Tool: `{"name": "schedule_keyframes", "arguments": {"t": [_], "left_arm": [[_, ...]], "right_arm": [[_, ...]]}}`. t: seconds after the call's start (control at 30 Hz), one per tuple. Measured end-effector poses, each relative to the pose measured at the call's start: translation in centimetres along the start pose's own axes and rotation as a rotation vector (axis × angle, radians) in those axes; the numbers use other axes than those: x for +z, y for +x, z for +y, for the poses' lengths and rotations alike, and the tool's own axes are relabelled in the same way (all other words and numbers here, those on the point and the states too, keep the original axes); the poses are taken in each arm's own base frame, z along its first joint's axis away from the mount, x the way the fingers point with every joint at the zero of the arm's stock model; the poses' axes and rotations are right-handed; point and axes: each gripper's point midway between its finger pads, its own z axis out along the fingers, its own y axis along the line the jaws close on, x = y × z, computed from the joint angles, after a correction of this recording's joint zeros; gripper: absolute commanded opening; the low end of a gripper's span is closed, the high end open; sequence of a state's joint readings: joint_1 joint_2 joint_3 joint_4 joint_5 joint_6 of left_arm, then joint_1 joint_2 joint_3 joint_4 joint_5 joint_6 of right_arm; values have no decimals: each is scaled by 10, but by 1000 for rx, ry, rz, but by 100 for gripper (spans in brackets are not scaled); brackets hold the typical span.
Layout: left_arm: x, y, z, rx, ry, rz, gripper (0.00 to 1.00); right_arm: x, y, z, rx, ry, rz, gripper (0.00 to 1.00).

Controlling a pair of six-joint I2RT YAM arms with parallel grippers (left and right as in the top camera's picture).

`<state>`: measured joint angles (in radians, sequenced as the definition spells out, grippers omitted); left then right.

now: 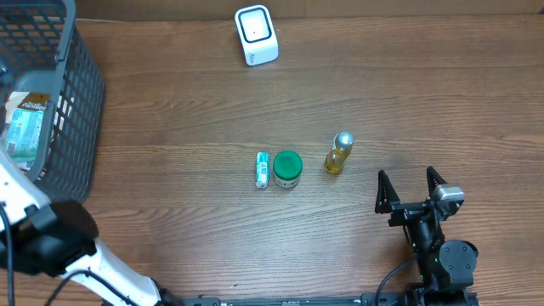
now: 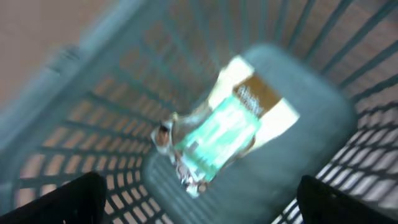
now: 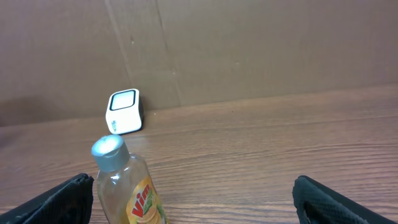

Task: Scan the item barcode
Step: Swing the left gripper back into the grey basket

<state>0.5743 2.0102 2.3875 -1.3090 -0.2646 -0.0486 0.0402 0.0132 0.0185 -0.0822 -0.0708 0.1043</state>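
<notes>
A white barcode scanner (image 1: 256, 34) stands at the table's far edge and shows small in the right wrist view (image 3: 124, 112). Mid-table lie a small white-green tube (image 1: 263, 169), a green-lidded jar (image 1: 287, 168) and a yellow dish-soap bottle (image 1: 338, 153). My right gripper (image 1: 411, 189) stands open near the front right, with the bottle (image 3: 127, 186) ahead of its left finger and nothing between the fingers. My left gripper (image 2: 199, 208) hangs open over the basket, above a teal packet (image 2: 227, 134); that view is blurred.
The dark grey mesh basket (image 1: 81, 93) fills the far left corner, with the packet (image 1: 25, 127) in it. My left arm's white link (image 1: 17, 191) rises along the left edge. A brown cardboard wall (image 3: 249, 43) backs the table.
</notes>
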Motion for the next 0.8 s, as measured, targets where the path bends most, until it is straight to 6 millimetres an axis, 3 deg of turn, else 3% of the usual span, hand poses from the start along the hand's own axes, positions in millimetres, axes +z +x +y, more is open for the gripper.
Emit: {"name": "schedule_keyframes", "arguments": {"t": [0.37,0.8], "left_arm": [[137,76,-32,165,14,361,99],[194,111,-38,253,22,471,100]], "right_arm": [[0,0,0,0,0,0,100],[0,0,0,0,0,0,100]]}}
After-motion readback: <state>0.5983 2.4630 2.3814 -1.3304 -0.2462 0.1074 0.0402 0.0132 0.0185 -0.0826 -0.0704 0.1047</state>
